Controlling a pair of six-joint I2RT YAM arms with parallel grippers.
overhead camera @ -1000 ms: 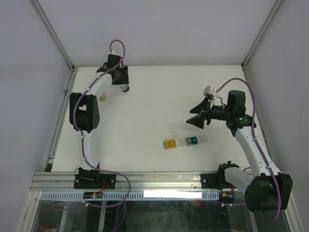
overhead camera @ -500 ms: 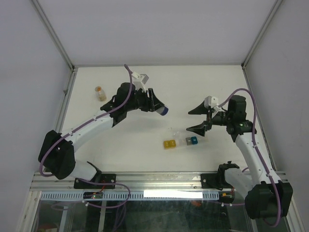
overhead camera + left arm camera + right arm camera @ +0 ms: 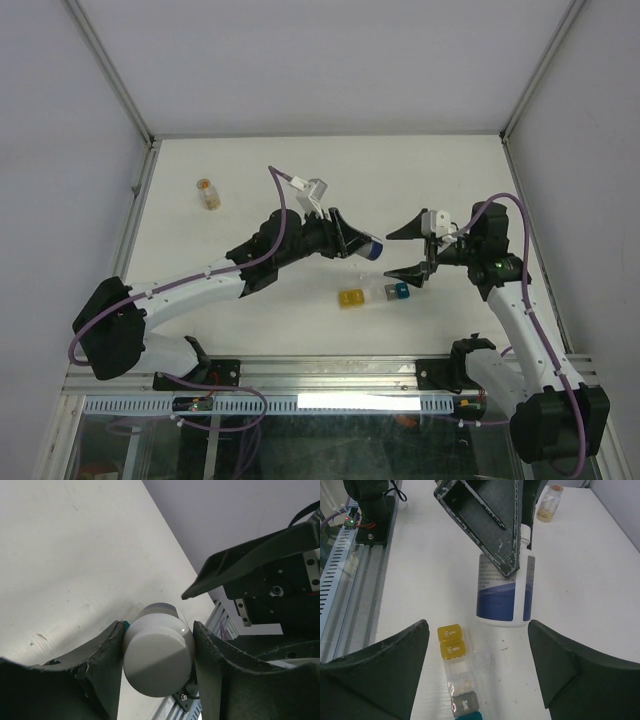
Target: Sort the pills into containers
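White-and-blue bottle (image 3: 504,592) sits pinched between the fingers of the left gripper (image 3: 350,243), over the middle of the tabletop (image 3: 300,170). The right wrist view shows its printed label; the left wrist view shows only its round white end. The right gripper (image 3: 388,254) faces it, fingers spread wide. The containers (image 3: 373,295) lie toward the tabletop's near edge. A small vial (image 3: 207,192) stands near the far left corner.

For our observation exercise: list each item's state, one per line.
left claw: shut on pill bottle
pill bottle: on its side, gripped
right claw: open, empty
pill organizer: flat on table, untouched
small amber vial: upright, capped
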